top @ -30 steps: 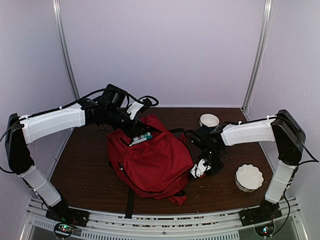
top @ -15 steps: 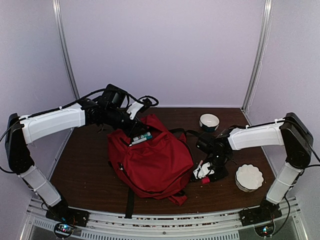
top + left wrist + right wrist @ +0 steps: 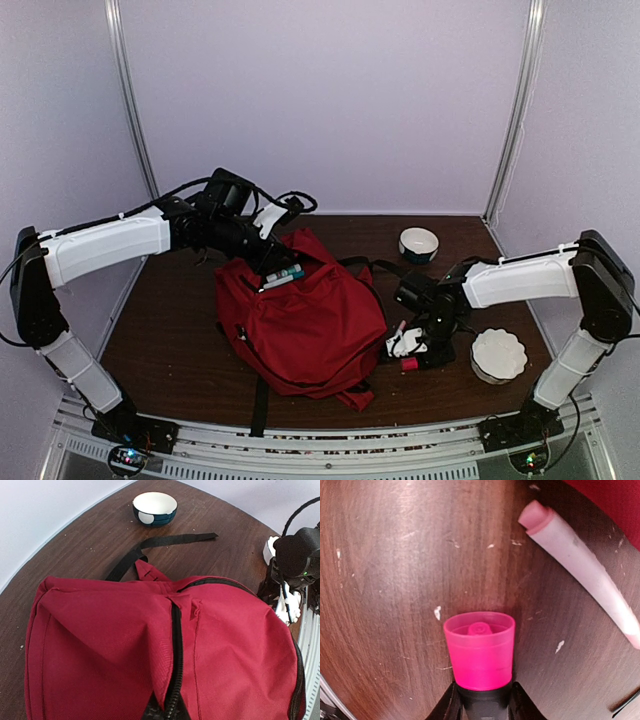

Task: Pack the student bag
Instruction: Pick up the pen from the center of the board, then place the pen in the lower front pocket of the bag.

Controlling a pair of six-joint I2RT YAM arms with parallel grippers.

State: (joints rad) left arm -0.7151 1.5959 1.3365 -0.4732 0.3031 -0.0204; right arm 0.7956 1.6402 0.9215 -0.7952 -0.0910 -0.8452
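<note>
Right gripper [image 3: 484, 702], bottom centre, clenches a pink marker [image 3: 480, 650]; left gripper [image 3: 264, 259] meets the student bag [image 3: 310, 330], jaws hidden.

A blue-and-white bowl [image 3: 418, 243] stands at the far right of the brown wooden table [image 3: 170, 350]. A white fluted bowl [image 3: 498, 354] sits nearer, by the right edge, well apart from it.
</note>
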